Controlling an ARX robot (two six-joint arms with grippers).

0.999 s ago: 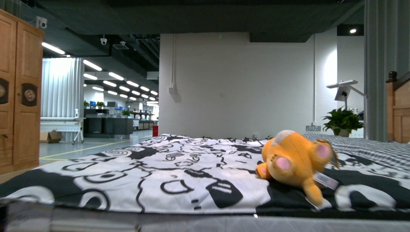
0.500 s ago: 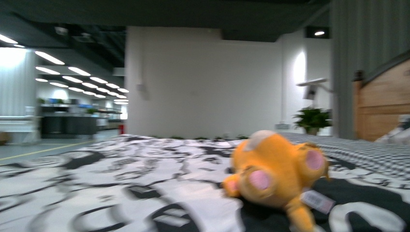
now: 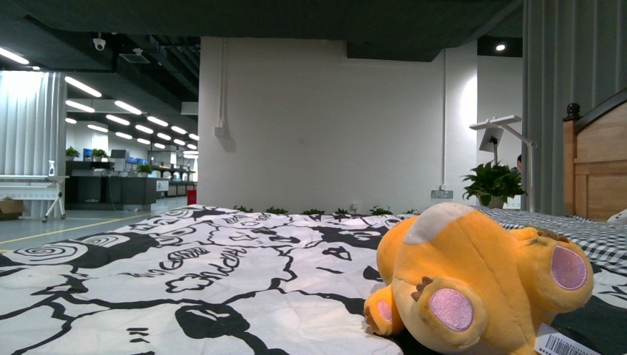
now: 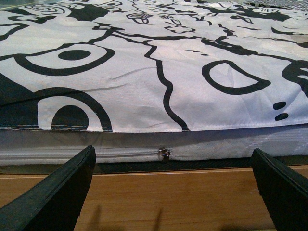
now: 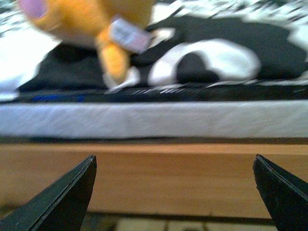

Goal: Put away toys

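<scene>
The orange-yellow plush toy (image 3: 473, 285) lies on its side on the black-and-white patterned bedspread (image 3: 222, 281), pink paw pads facing me, a cream patch on top and a white tag (image 3: 563, 343) at its lower right. It also shows blurred in the right wrist view (image 5: 91, 21), near the bed's edge. My right gripper (image 5: 174, 190) is open and empty, level with the wooden bed frame (image 5: 159, 175), short of the toy. My left gripper (image 4: 173, 185) is open and empty, facing the bed frame (image 4: 163, 197) and mattress edge. Neither gripper shows in the front view.
A wooden headboard (image 3: 595, 166) rises at the right. A mattress zipper (image 4: 164, 153) runs above the frame rail. A white wall (image 3: 333, 126), a potted plant (image 3: 494, 183) and a lamp (image 3: 499, 133) stand behind the bed. Open office floor lies at the far left.
The front view has moved closer to the bed and to the right. The toy now looks larger and nearer. The wooden cabinet at the left has left the view.
</scene>
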